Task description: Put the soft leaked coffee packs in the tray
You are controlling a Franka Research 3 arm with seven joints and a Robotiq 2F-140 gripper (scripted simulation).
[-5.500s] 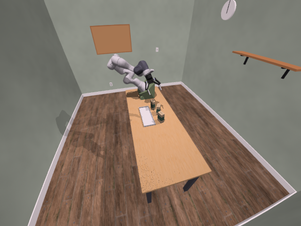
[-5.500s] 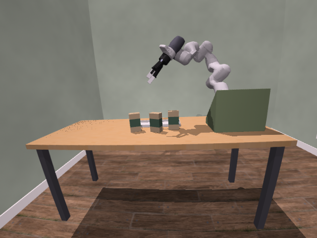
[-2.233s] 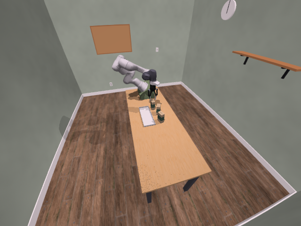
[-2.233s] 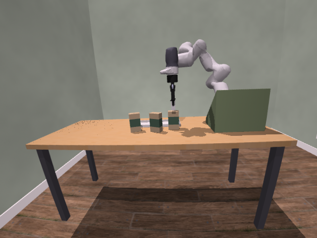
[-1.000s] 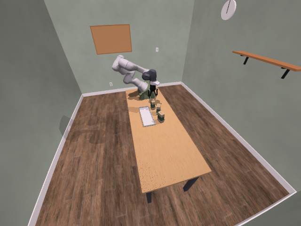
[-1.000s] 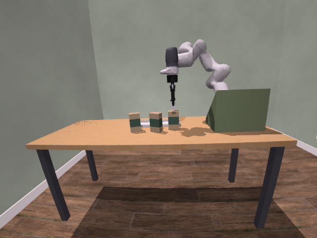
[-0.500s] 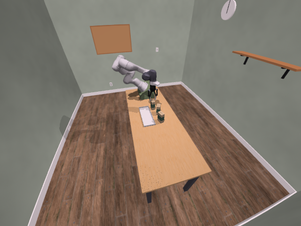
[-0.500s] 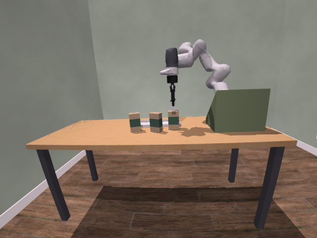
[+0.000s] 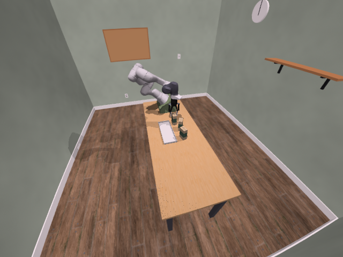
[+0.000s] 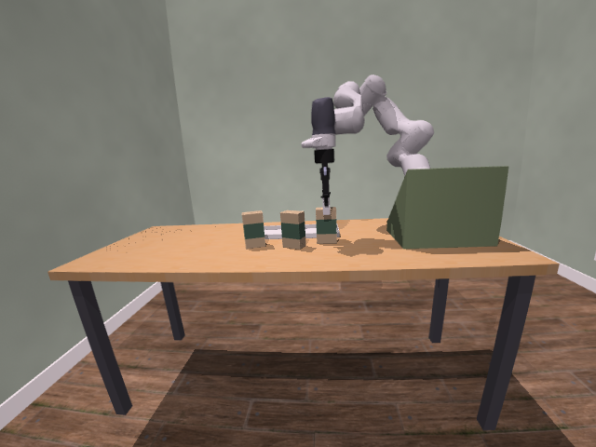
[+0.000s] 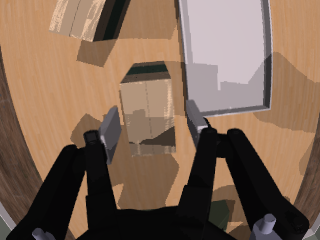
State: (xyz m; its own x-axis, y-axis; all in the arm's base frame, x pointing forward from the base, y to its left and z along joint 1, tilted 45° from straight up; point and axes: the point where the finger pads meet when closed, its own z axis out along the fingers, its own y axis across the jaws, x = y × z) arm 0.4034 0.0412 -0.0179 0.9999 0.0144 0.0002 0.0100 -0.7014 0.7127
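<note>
Three tan coffee packs with a dark green band stand upright in a row on the wooden table, to the right of a white tray (image 9: 168, 143) (image 10: 272, 234) (image 11: 227, 27). They are the far pack (image 9: 174, 118) (image 10: 326, 228) (image 11: 148, 103), the middle pack (image 9: 180, 121) (image 10: 292, 229) (image 11: 87, 0) and the near pack (image 9: 183, 131) (image 10: 253, 229). My gripper (image 9: 174, 111) (image 10: 326, 209) (image 11: 152, 115) points straight down over the far pack. Its fingers are half open and straddle the pack's top, with a small gap on each side. The tray holds nothing.
The green block (image 10: 450, 207) (image 9: 163, 107) under the arm's base stands at the table's far end, just behind the packs. The tray lies close beside the far pack. The long table (image 9: 188, 176) stretches away from the arm.
</note>
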